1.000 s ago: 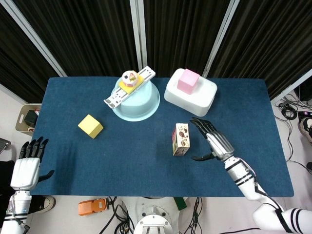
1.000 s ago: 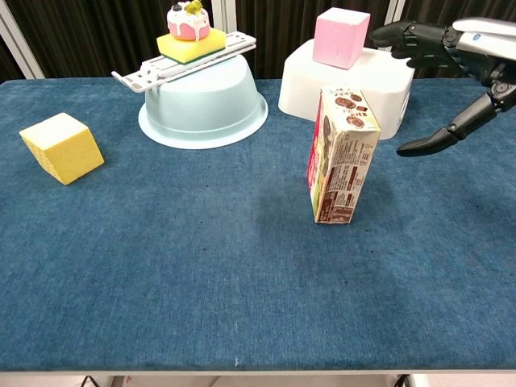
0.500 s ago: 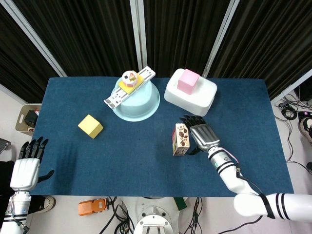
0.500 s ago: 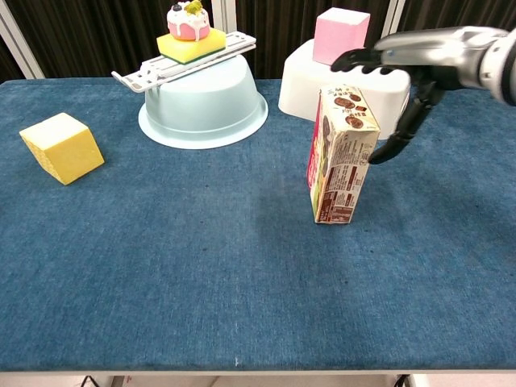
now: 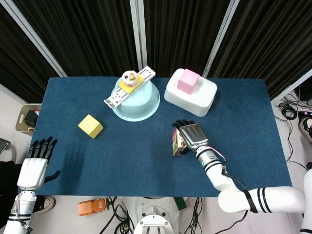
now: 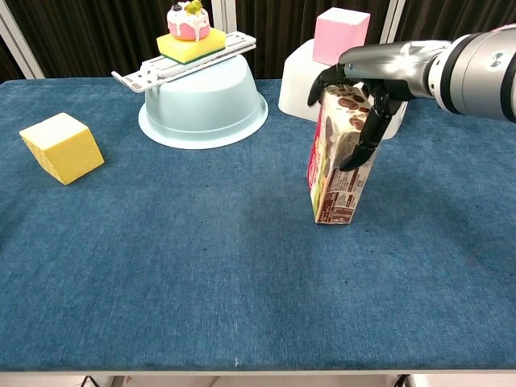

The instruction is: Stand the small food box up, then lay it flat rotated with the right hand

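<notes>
The small food box (image 6: 333, 184) stands upright on the blue table, right of centre; in the head view only its lower left part (image 5: 177, 146) shows under my hand. My right hand (image 6: 372, 71) is draped over the box's top, fingers curled over the far edge and thumb pressed against the near right face, gripping it. From above, the same right hand (image 5: 190, 134) covers most of the box. My left hand (image 5: 34, 168) hangs off the table's near left corner, fingers spread, holding nothing.
Just behind the box sits a white container (image 6: 300, 81) with a pink cube (image 6: 341, 37) on top. An upturned light blue bowl (image 6: 201, 105) carries a white rail (image 6: 145, 74) with a toy cake. A yellow cube (image 6: 62, 147) lies at the left.
My right hand swung in from the right of the box and closed over its top. The box stayed upright in place. The left hand shifted slightly.
</notes>
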Controlling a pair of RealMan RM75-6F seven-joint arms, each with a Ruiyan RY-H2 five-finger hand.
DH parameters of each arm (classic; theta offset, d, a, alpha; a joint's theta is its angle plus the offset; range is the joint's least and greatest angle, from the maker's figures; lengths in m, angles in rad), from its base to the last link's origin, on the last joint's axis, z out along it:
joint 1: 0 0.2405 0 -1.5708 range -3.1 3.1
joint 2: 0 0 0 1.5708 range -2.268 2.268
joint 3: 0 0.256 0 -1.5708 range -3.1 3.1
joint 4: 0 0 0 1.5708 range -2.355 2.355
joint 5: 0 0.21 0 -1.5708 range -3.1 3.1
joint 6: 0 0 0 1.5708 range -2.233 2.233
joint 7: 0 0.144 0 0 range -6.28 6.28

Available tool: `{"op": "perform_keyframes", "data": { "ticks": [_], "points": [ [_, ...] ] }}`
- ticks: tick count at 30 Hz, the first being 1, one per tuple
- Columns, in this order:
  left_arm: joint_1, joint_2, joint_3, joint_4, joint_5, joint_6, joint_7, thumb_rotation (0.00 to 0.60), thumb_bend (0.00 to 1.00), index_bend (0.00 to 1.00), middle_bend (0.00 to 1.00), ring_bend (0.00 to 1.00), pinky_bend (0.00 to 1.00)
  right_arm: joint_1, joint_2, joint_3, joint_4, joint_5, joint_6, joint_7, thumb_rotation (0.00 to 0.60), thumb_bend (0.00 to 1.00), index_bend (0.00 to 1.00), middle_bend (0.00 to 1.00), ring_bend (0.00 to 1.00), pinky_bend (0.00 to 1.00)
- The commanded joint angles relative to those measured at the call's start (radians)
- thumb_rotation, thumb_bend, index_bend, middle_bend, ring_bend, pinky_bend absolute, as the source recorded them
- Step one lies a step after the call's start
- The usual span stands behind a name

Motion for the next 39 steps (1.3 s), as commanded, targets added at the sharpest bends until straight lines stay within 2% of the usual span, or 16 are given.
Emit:
{"op": "perform_keyframes", "data": {
  "ticks": [1,6,9,13,15,18,22,25,32,37,39],
  "points": [
    [-0.007,0.000,0.010,-0.005,0.020,-0.003,-0.003,0.600,0.13,0.01,0.02,0.00,0.00,-0.035,0.010,0.017,-0.009,-0.070,-0.006,0.092,0.600,0.18,0.37,0.29,0.28,0.32],
    [-0.011,-0.001,0.009,-0.013,0.027,-0.002,0.009,0.600,0.13,0.01,0.02,0.00,0.00,-0.124,0.024,0.039,0.000,-0.248,-0.014,0.314,0.600,0.18,0.42,0.33,0.33,0.36],
    [-0.013,0.000,0.007,-0.016,0.021,-0.006,0.016,0.600,0.13,0.01,0.02,0.00,0.00,-0.194,0.011,0.043,0.046,-0.397,-0.013,0.513,0.600,0.18,0.45,0.35,0.34,0.37],
    [-0.013,-0.002,0.005,-0.020,0.014,-0.009,0.019,0.600,0.13,0.01,0.02,0.00,0.00,-0.274,-0.035,0.034,0.161,-0.615,-0.018,0.857,0.600,0.18,0.44,0.35,0.34,0.37],
    [-0.014,-0.004,0.004,-0.021,0.010,-0.012,0.022,0.600,0.13,0.01,0.02,0.00,0.00,-0.302,-0.080,0.011,0.264,-0.723,-0.007,1.028,0.600,0.18,0.43,0.35,0.34,0.37],
    [-0.015,-0.006,0.002,-0.026,0.004,-0.014,0.025,0.600,0.13,0.01,0.02,0.00,0.00,-0.333,-0.194,-0.021,0.468,-0.857,0.055,1.281,0.600,0.18,0.41,0.35,0.34,0.35],
    [-0.015,-0.007,0.001,-0.030,0.000,-0.015,0.030,0.600,0.13,0.01,0.02,0.00,0.00,-0.350,-0.333,-0.046,0.697,-0.922,0.103,1.491,0.600,0.18,0.40,0.35,0.33,0.35],
    [-0.015,-0.006,0.001,-0.035,-0.002,-0.015,0.036,0.600,0.13,0.01,0.02,0.00,0.00,-0.355,-0.418,-0.054,0.835,-0.943,0.123,1.599,0.600,0.18,0.39,0.35,0.32,0.34],
    [-0.014,-0.005,-0.001,-0.039,-0.009,-0.013,0.039,0.600,0.13,0.01,0.02,0.00,0.00,-0.358,-0.556,-0.066,1.079,-0.986,0.176,1.745,0.600,0.18,0.37,0.35,0.32,0.33],
    [-0.014,-0.008,-0.001,-0.036,-0.011,-0.016,0.038,0.600,0.13,0.01,0.02,0.00,0.00,-0.362,-0.588,-0.084,1.166,-0.997,0.168,1.787,0.600,0.18,0.28,0.35,0.25,0.27],
    [-0.015,-0.008,-0.001,-0.034,-0.012,-0.017,0.037,0.600,0.13,0.01,0.02,0.00,0.00,-0.363,-0.582,-0.101,1.178,-1.009,0.160,1.790,0.600,0.18,0.18,0.32,0.19,0.19]
  ]
}}
